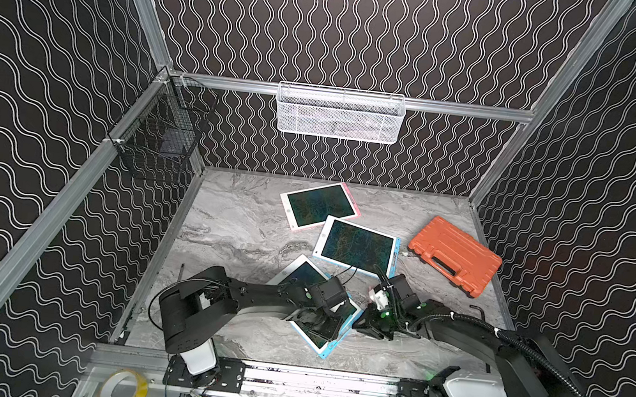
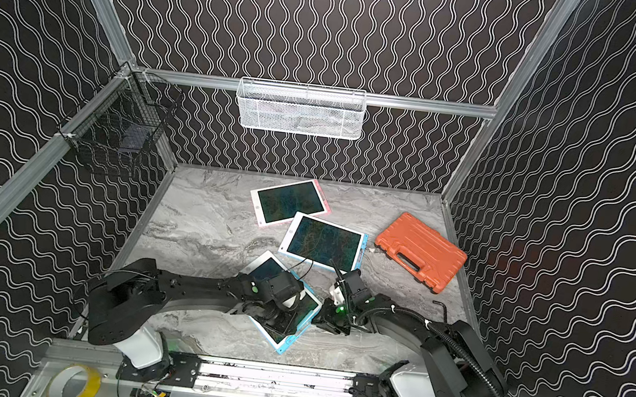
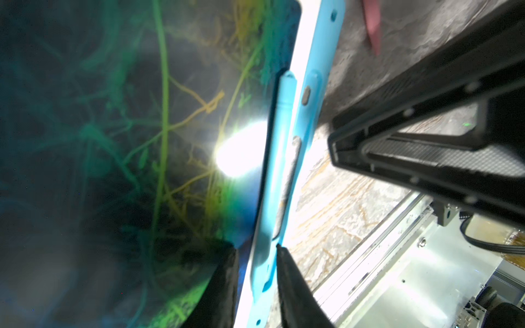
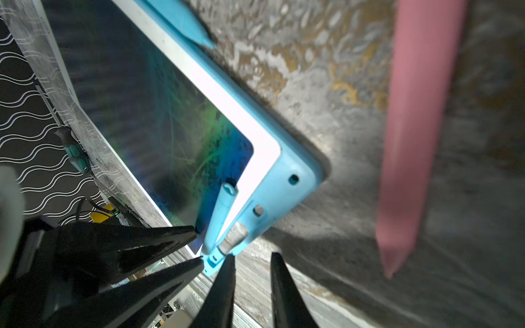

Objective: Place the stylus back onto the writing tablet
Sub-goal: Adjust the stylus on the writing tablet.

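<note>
One tablet (image 1: 318, 346), blue-rimmed and nearest the robot, lies on the marble table (image 1: 239, 231) in both top views, half hidden beneath the left arm. That arm reaches in with its elbow bent, and the left gripper (image 1: 316, 323) points down at the tablet's edge. The right arm stretches low across the table, with the right gripper (image 1: 359, 326) just beside the same edge. Two more tablets (image 1: 357, 247) and an orange case (image 1: 454, 256) lie farther back.

From the left wrist, the blue stylus (image 3: 278, 147) runs lengthwise along the tablet's rim beside its holder groove. The left gripper's fingers (image 3: 224, 284) are apart on either side of its near end.

From the right wrist, the stylus is tilted: its near end is down at the holder and its far end is raised over the white border. The right gripper's fingers (image 4: 284, 292) stand slightly apart with nothing between them, one tip at the rim. A pink pen (image 4: 412, 142) lies on the table nearby.

I judge the job nearly done. The stylus is at the tablet and lined up; what remains is pressing it flat into the groove.
</note>
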